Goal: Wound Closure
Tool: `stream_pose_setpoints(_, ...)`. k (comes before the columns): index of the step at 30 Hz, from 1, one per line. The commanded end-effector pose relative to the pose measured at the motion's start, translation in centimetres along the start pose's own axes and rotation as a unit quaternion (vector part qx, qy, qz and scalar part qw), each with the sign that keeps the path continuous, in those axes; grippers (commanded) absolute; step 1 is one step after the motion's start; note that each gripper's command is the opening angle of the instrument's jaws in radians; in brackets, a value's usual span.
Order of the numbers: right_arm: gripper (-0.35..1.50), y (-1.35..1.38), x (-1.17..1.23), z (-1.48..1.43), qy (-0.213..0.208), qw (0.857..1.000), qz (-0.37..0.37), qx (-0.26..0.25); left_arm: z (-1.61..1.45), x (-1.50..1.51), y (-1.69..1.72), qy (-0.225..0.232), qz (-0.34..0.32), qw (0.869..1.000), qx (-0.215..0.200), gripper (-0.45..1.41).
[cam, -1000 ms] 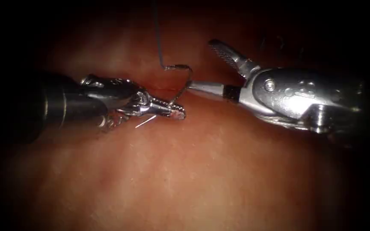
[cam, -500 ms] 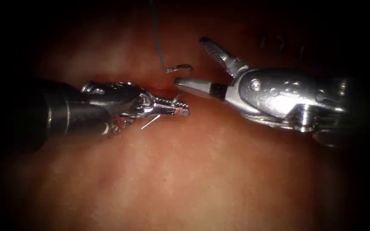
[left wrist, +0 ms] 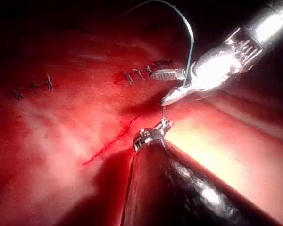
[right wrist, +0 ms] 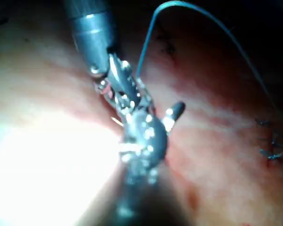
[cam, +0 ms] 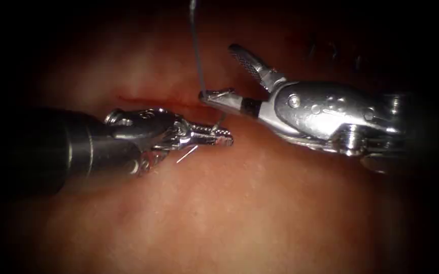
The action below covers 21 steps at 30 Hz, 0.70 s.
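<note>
Left tool (cam: 218,138), entering from the endoscope view's left, has its jaws pressed together on the curved needle (cam: 220,121) near one end. The needle rises from that grip toward the right tool (cam: 216,76), free of the tissue (cam: 239,203). Right tool's jaws are spread wide: upper jaw angled up, lower jaw lying against the needle's upper, thread-bearing end and pinching nothing. Thread (cam: 195,45) runs straight up from that end and out of view. The cut (cam: 148,100) shows as a thin red line just behind the left tool. The needle's pointed end, a short shiny piece, sticks out below the left tool's jaws. Stitches (left wrist: 137,74) show in the left wrist view.
</note>
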<state>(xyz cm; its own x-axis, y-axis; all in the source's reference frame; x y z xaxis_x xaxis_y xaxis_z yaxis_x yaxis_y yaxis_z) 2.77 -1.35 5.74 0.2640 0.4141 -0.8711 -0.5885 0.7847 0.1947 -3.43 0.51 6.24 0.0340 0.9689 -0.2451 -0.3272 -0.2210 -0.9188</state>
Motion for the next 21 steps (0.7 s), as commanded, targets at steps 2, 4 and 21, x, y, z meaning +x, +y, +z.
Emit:
stream_pose_setpoints(2, 0.36, -0.03, -0.02, 0.09, 0.000, 1.000, -0.002, 0.001, 0.07, 0.02, -0.03, 0.002, 0.000, 1.000, -0.001, -0.45)
stream_pose_setpoints(4, 0.34, -0.03, -0.02, 0.08, -0.001, 1.000, -0.002, 0.002, 0.06, 0.02, -0.02, 0.002, 0.000, 1.000, -0.002, -0.45)
stream_pose_setpoints(21, -0.35, -0.05, -0.14, 0.02, 0.004, 0.999, -0.034, 0.033, 0.05, 0.04, -0.01, 0.002, 0.013, 1.000, -0.001, -0.45)
